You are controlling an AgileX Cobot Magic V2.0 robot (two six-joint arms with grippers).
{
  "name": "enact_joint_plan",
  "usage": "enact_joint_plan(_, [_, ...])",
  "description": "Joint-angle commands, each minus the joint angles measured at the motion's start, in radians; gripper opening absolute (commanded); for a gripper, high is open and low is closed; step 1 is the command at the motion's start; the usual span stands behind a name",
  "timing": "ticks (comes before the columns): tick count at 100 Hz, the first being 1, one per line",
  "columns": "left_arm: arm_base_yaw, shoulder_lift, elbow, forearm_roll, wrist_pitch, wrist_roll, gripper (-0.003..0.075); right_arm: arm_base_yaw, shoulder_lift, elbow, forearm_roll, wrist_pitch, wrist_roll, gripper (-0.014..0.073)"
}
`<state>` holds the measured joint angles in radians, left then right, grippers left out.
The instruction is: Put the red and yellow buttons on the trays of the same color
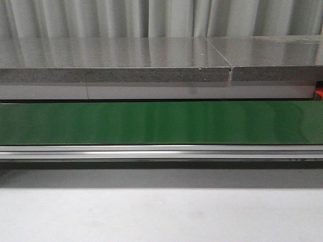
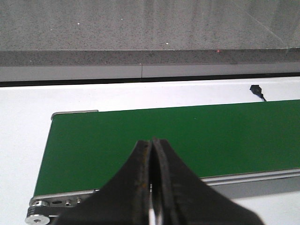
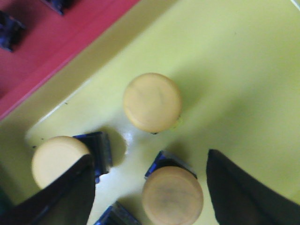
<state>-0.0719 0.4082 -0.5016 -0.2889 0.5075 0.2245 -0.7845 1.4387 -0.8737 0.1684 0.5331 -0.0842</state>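
Observation:
In the right wrist view my right gripper (image 3: 149,161) is open just above the yellow tray (image 3: 234,75). Three yellow buttons with blue bases sit in the tray: one (image 3: 172,195) between the fingers, one (image 3: 152,101) beyond it, one (image 3: 57,159) partly behind a finger. The red tray (image 3: 51,42) borders the yellow one and holds dark parts at its edge. My left gripper (image 2: 151,143) is shut and empty over the green conveyor belt (image 2: 187,136). No button shows on the belt. Neither gripper shows in the front view.
The front view shows the green belt (image 1: 161,122) with its metal rail (image 1: 161,151), a grey stone counter (image 1: 116,60) behind and a white table (image 1: 161,217) in front. A small black sensor (image 2: 256,89) sits beyond the belt in the left wrist view.

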Motion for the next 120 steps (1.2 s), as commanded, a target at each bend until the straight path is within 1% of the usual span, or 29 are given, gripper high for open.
enact_joint_plan(1, [-0.009, 0.004, -0.027, -0.015, -0.074, -0.001, -0.0019, 0.033, -0.094, -0.025, 0.018, -0.036, -0.002, 0.051])
enact_joint_plan(10, [-0.009, 0.004, -0.027, -0.015, -0.074, -0.001, -0.0019, 0.102, -0.166, -0.025, 0.018, -0.06, -0.002, 0.051])
enact_joint_plan(22, [-0.009, 0.004, -0.027, -0.015, -0.074, -0.001, -0.0019, 0.23, -0.262, -0.025, 0.018, -0.093, -0.004, 0.051])
enact_joint_plan(39, [-0.009, 0.004, -0.027, -0.015, -0.074, -0.001, -0.0019, 0.445, -0.398, -0.025, 0.014, -0.127, -0.075, 0.0509])
enact_joint_plan(54, [-0.009, 0.004, -0.027, -0.015, -0.074, -0.001, -0.0019, 0.597, -0.518, -0.016, 0.012, -0.137, -0.118, 0.0509])
enact_joint_plan(72, [-0.009, 0.004, -0.027, -0.015, -0.074, -0.001, -0.0019, 0.704, -0.677, 0.068, 0.004, -0.186, -0.203, 0.0509])
enact_joint_plan(81, [-0.009, 0.004, -0.027, -0.015, -0.074, -0.001, -0.0019, 0.724, -0.777, 0.135, 0.004, -0.207, -0.206, 0.0505])
enact_joint_plan(86, [-0.009, 0.004, -0.027, -0.015, -0.074, -0.001, -0.0019, 0.724, -0.828, 0.169, 0.004, -0.207, -0.206, 0.0486])
enact_joint_plan(95, [-0.009, 0.004, -0.027, -0.015, -0.074, -0.001, -0.0019, 0.724, -0.915, 0.23, 0.004, -0.203, -0.206, 0.0388])
enact_joint_plan(100, [-0.009, 0.004, -0.027, -0.015, -0.074, -0.001, -0.0019, 0.724, -0.956, 0.261, 0.004, -0.201, -0.206, 0.0305])
enact_joint_plan(112, [-0.009, 0.004, -0.027, -0.015, -0.074, -0.001, -0.0019, 0.724, -1.041, 0.325, 0.004, -0.192, -0.206, 0.0072])
enact_joint_plan(120, [-0.009, 0.004, -0.027, -0.015, -0.074, -0.001, -0.0019, 0.724, -1.074, 0.349, 0.004, -0.18, -0.206, -0.0049])
